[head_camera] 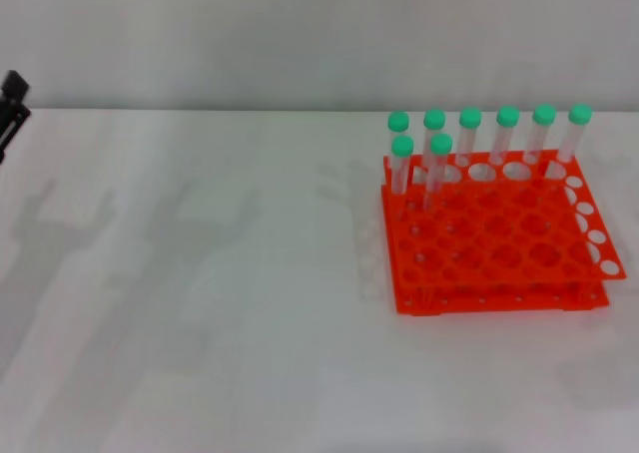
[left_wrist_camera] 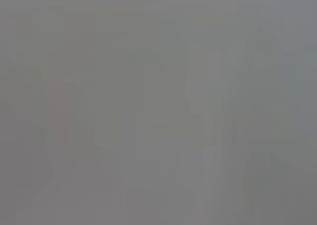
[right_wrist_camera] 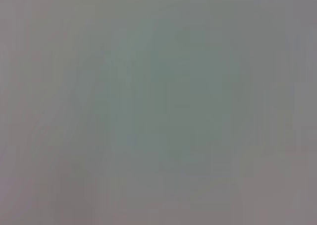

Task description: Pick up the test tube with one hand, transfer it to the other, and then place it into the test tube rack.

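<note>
Pincer parts of the left arm point(head_camera: 12, 109) are glimpsed only at the table's far left edge, well apart from the work; they are spread. No right pincer is shown. Eight green-capped tubes point(head_camera: 436, 169) are stood upright along the back rows of the test tube rack point(head_camera: 499, 263), toward the table's far right, so all are already stowed and nothing is held.
</note>
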